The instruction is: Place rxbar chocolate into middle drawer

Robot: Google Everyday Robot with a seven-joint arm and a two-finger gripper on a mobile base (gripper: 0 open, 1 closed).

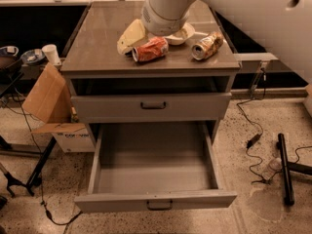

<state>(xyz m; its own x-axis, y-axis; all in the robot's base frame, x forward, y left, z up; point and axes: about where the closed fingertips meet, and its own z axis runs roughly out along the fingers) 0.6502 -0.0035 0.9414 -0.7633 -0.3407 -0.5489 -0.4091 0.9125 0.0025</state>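
My gripper (130, 37) is a cream-coloured shape low over the left middle of the cabinet top (97, 43), at the end of the white arm (165, 6) that comes in from the upper right. It sits just left of a crushed orange can (150, 49). The rxbar chocolate does not show; the spot by the gripper and the orange can hides it. The middle drawer (153, 199) is pulled out wide, and its grey tray holds nothing. The handled drawer front above it (151, 106) is shut.
A white bowl (183, 33) and a crushed gold-brown can (207, 45) lie on the top, right of the gripper. A cardboard box (46, 99) and a paper cup (50, 53) stand to the left. Cables and a black stand (285, 169) lie on the floor at right.
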